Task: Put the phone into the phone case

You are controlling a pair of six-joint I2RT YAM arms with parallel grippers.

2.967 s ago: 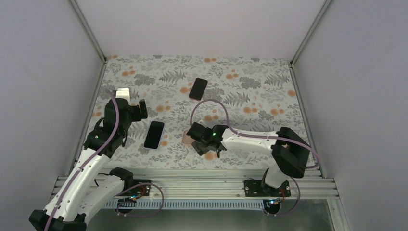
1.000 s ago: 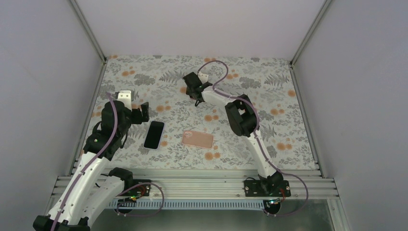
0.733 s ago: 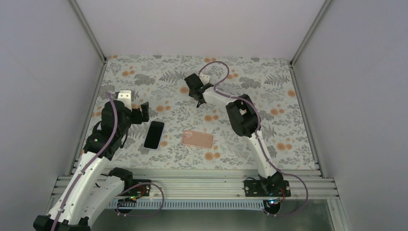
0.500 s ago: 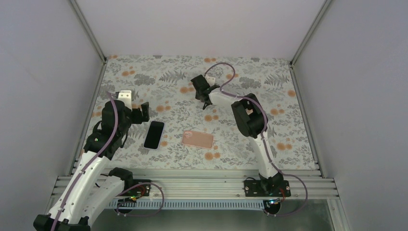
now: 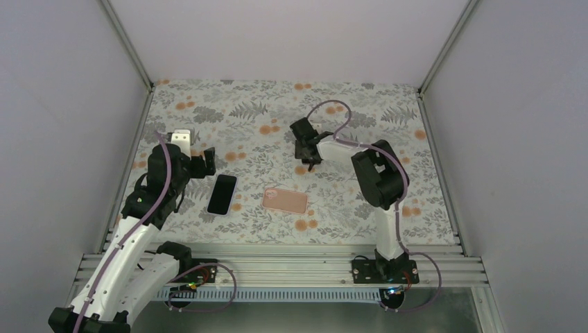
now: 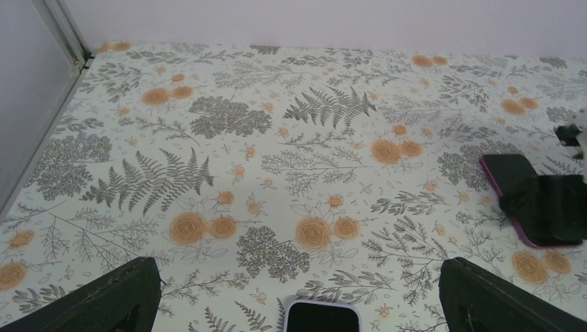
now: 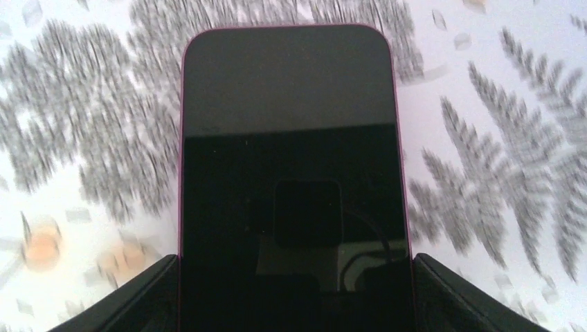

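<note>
My right gripper (image 5: 306, 150) is shut on a black phone with a magenta rim (image 7: 291, 173) and holds it above the floral mat; the phone fills the space between both fingers in the right wrist view. The same phone (image 6: 504, 174) shows at the right of the left wrist view. The pink phone case (image 5: 285, 200) lies flat near the front middle, nearer than the right gripper and a little to its left. My left gripper (image 5: 202, 161) is open and empty at the left, hovering just behind a second black phone with a pale rim (image 5: 222, 194).
The pale-rimmed phone's top edge (image 6: 323, 318) shows between my left fingers. The floral mat (image 5: 388, 111) is bounded by metal frame posts and white walls. The right arm's elbow (image 5: 378, 177) stands over the right middle of the mat.
The right gripper left the pink case, reached to the back, closed on the magenta-rimmed phone and carried it forward and to the right. The left arm has barely moved.
</note>
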